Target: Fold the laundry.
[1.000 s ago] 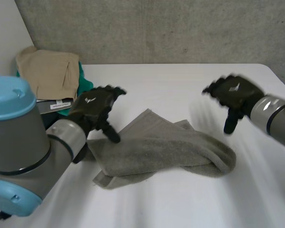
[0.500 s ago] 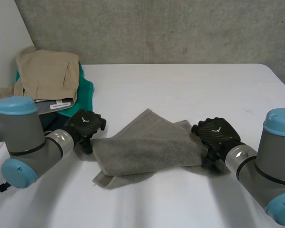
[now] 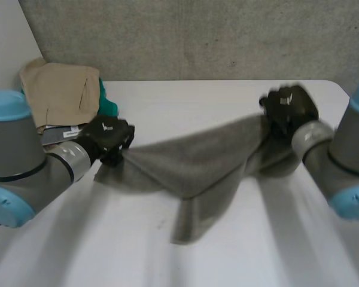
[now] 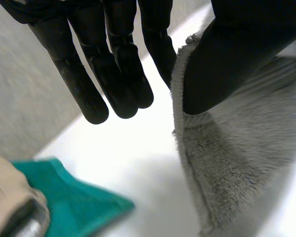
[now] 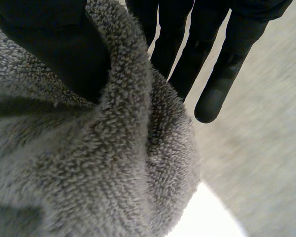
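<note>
A grey towel (image 3: pixel 197 161) hangs stretched between my two hands above the white table (image 3: pixel 185 98), its middle sagging down to a point. My left hand (image 3: pixel 107 136) pinches the towel's left end; in the left wrist view the thumb (image 4: pixel 237 54) presses the towel's edge (image 4: pixel 227 163) against the fingers (image 4: pixel 113 64). My right hand (image 3: pixel 290 107) holds the right end, raised higher. The right wrist view has the thumb (image 5: pixel 54 44) clamped on the bunched towel (image 5: pixel 89 163) against the fingers (image 5: pixel 212 59).
A pile of laundry lies at the table's back left: a tan garment (image 3: pixel 60 92) on top of a teal one (image 3: pixel 106 104), with a grey piece beneath. The teal cloth (image 4: pixel 74 197) lies close to my left hand. A grey wall (image 3: pixel 197 36) stands behind.
Both hands have closed on the towel's ends and lifted it off the table, pulling it out wide. The right hand rose up and back; the towel now hangs between them.
</note>
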You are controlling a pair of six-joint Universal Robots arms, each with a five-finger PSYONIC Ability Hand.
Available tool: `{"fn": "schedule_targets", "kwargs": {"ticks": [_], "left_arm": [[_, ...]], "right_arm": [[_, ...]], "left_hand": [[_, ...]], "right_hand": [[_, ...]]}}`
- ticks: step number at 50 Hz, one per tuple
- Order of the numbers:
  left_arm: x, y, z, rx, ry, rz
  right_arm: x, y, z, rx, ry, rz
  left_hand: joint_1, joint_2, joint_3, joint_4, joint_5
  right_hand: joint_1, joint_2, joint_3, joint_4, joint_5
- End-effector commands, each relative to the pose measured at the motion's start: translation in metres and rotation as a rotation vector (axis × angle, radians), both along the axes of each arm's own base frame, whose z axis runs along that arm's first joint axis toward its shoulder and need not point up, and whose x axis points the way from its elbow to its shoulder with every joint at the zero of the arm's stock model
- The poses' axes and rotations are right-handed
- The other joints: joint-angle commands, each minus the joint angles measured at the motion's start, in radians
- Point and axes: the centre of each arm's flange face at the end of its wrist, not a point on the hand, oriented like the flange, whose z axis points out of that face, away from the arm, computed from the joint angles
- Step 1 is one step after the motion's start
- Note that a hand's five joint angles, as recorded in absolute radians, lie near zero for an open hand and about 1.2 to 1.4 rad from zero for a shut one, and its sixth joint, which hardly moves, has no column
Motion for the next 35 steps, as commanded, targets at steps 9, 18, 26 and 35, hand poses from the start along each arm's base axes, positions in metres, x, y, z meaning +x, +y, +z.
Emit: {"fn": "schedule_targets", "kwargs": {"ticks": [9, 18, 26, 35], "left_arm": [[-0.011, 0.061, 0.032, -0.015, 0.077, -0.061], [-0.006, 0.059, 0.036, -0.037, 0.062, 0.019], [-0.005, 0.061, 0.049, -0.076, 0.080, 0.019], [-0.005, 0.056, 0.058, -0.110, 0.095, 0.025]], "right_arm": [[0.081, -0.066, -0.021, -0.323, -0.082, 0.186], [0.036, -0.027, 0.004, -0.093, -0.017, -0.042], [-0.024, 0.011, -0.028, 0.324, 0.003, -0.157], [-0.061, 0.009, -0.067, 0.534, -0.115, -0.189]], "left_hand": [[0.243, 0.203, 0.209, 0.199, 0.236], [0.243, 0.203, 0.209, 0.199, 0.236], [0.243, 0.203, 0.209, 0.199, 0.236], [0.243, 0.203, 0.209, 0.199, 0.236]], "right_hand": [[-0.902, -0.989, -1.009, -1.020, -0.984], [-0.902, -0.989, -1.009, -1.020, -0.984], [-0.827, -0.914, -0.935, -0.946, -0.909], [-0.724, -0.811, -0.832, -0.843, -0.806]]}}
